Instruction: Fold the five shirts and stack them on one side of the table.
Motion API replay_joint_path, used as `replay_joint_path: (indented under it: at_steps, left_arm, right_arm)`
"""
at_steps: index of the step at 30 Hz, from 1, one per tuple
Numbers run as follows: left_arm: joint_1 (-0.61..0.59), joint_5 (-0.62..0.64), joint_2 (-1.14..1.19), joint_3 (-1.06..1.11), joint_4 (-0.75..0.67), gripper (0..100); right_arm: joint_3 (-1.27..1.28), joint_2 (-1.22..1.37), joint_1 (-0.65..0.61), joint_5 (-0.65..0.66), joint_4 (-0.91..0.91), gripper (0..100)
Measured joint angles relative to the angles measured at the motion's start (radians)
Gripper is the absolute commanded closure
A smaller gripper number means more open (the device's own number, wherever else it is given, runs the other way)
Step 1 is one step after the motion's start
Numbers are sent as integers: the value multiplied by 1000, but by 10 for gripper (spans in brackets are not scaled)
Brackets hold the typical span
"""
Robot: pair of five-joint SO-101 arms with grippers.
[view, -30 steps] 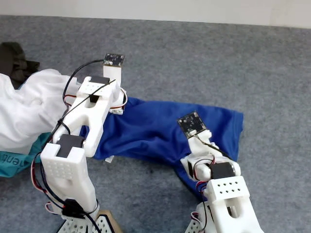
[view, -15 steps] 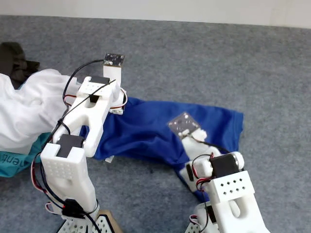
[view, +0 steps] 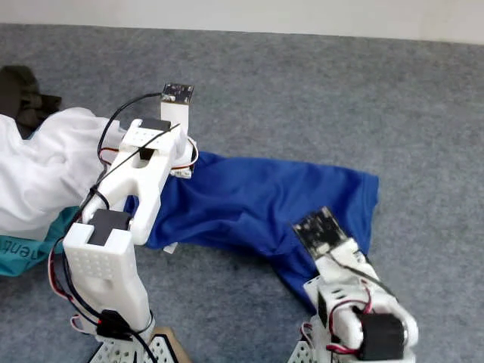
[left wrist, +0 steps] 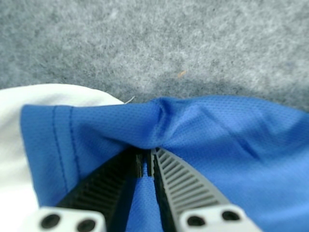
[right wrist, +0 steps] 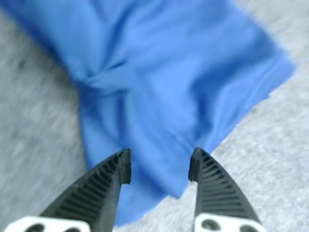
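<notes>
Left fingers: closed tight on a pinched fold of the blue shirt.
Right fingers: partly open, empty, held over the shirt's hem on the counter.
Risk: shallow bite at hem, judged liable to slip on lifting; uneven pull, liable to bunch cloth.

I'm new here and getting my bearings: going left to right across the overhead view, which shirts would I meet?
First the white shirt, then the blue shirt, then bare table.
</notes>
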Motion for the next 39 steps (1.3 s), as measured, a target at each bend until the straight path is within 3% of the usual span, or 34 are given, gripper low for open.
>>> replay_joint_path:
  at_steps: [4, 7, 15, 19, 30, 39]
  left_arm:
    - [0, 0, 0, 0, 0, 937]
    - [0, 0, 0, 0, 0, 937]
    - [0, 0, 0, 0, 0, 937]
    - [0, 0, 0, 0, 0, 937]
    - [0, 0, 0, 0, 0, 937]
    - [0, 0, 0, 0, 0, 937]
  right_arm:
    - [54, -2, 127, -2, -46, 793]
    - [63, 133, 163, -11, -83, 793]
    - [-84, 701, 164, -69, -115, 793]
    - [-114, 855, 126, -84, -120, 793]
    - [-109, 916, 164, -38, -181, 793]
    - [-190, 810, 213, 48, 40, 819]
